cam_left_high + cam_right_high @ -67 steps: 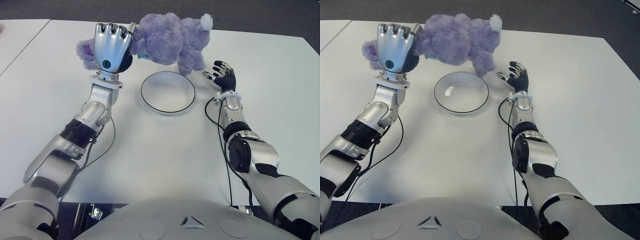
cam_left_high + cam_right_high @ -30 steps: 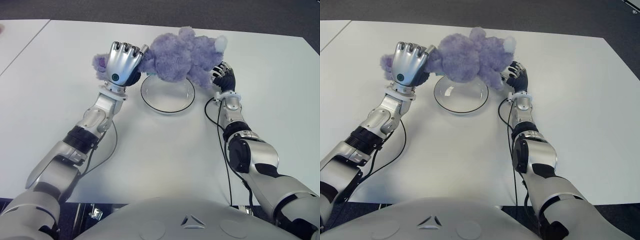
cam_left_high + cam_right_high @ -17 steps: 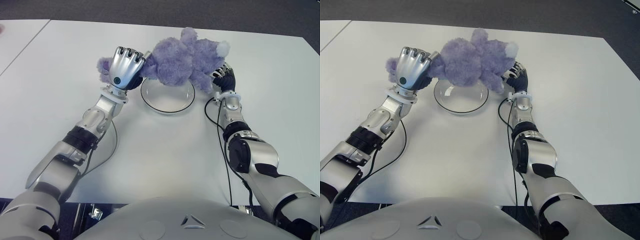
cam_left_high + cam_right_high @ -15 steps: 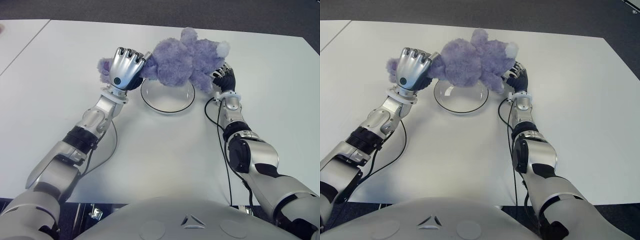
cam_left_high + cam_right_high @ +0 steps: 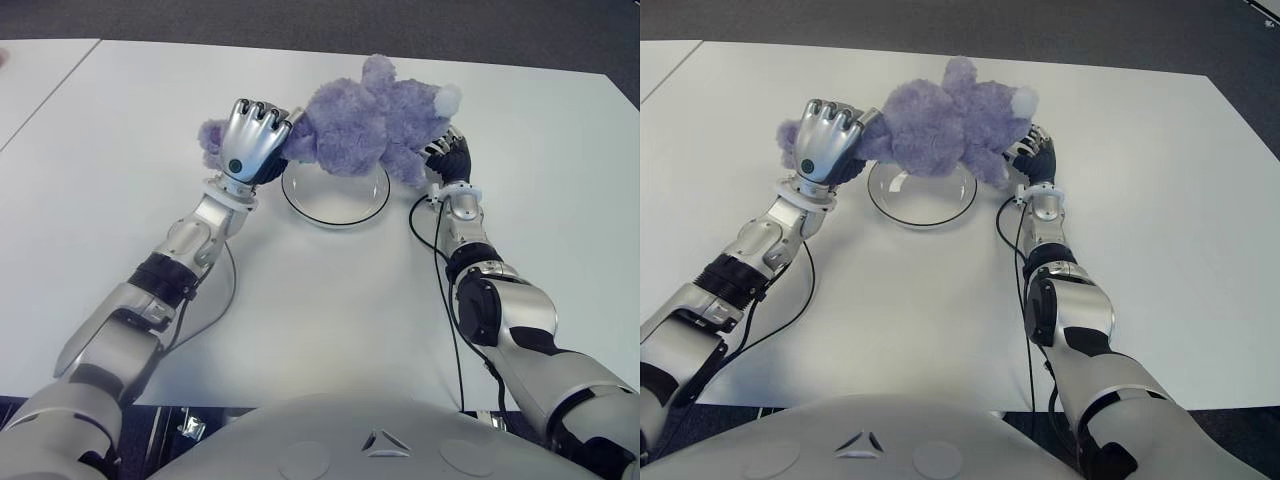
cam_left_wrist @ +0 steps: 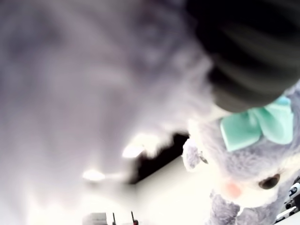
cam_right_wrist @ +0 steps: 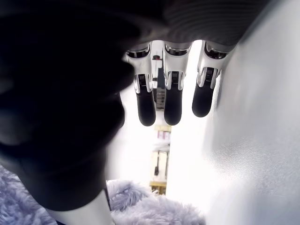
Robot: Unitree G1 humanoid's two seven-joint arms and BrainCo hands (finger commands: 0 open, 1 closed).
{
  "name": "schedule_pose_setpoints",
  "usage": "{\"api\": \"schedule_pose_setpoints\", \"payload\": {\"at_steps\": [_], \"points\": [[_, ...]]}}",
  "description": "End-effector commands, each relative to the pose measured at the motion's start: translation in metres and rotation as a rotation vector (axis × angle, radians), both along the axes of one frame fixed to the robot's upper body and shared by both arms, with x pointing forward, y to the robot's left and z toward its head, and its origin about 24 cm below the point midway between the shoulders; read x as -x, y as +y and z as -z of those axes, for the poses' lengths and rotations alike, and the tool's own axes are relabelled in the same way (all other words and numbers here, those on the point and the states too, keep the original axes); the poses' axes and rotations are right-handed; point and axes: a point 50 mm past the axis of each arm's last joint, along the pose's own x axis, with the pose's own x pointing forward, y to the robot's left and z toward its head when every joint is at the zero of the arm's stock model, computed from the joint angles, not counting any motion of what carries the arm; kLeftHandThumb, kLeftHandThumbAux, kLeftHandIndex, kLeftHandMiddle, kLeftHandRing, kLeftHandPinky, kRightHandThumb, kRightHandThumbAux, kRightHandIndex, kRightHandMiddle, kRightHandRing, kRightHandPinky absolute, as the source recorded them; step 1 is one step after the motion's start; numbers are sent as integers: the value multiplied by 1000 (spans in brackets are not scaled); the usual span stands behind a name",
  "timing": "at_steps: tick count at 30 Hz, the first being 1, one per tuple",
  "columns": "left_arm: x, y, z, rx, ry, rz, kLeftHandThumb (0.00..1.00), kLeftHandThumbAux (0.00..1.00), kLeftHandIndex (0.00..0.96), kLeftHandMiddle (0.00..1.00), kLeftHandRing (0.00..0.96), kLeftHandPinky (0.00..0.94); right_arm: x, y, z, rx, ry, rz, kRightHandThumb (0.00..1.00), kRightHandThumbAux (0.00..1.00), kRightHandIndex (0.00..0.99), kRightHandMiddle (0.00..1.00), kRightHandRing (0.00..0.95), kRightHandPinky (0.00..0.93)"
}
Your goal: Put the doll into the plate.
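The doll [image 5: 362, 122] is a fluffy purple plush with a teal bow [image 6: 262, 126] and a white tail. It hangs stretched out over the far half of the plate [image 5: 335, 221], a round clear dish with a dark rim on the white table. My left hand [image 5: 250, 145] is shut on the doll's head end, just left of the plate. On the plate's right my right hand [image 5: 447, 158] shows with its fingers [image 7: 171, 96] straight and holding nothing, close against the doll's hind leg. Whether the doll touches the plate cannot be told.
The white table [image 5: 330, 320] spreads wide in front of the plate. A second white table [image 5: 35, 75] joins it at the far left. Dark floor [image 5: 300, 20] lies beyond the far edge. Black cables [image 5: 437, 260] run along both forearms.
My left hand has carried the doll from the table's far side nearer and to the right, over the plate. The doll's leg now covers part of my right hand, which stayed put.
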Motion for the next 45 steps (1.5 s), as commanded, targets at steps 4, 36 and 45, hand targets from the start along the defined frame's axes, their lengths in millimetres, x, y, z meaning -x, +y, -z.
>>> {"api": "schedule_pose_setpoints", "payload": {"at_steps": [4, 36, 45], "points": [[5, 0, 14, -15, -53, -29, 687, 710, 439, 821, 826, 824, 73, 14, 108, -95, 464, 20, 79, 919, 259, 225, 205, 223], [3, 7, 22, 9, -100, -94, 87, 573, 321, 404, 350, 253, 73, 13, 108, -106, 466, 25, 164, 923, 248, 233, 221, 252], [3, 8, 22, 12, -79, -49, 95, 549, 227, 315, 261, 116, 73, 13, 109, -112, 468, 23, 248, 935, 247, 224, 220, 253]]}}
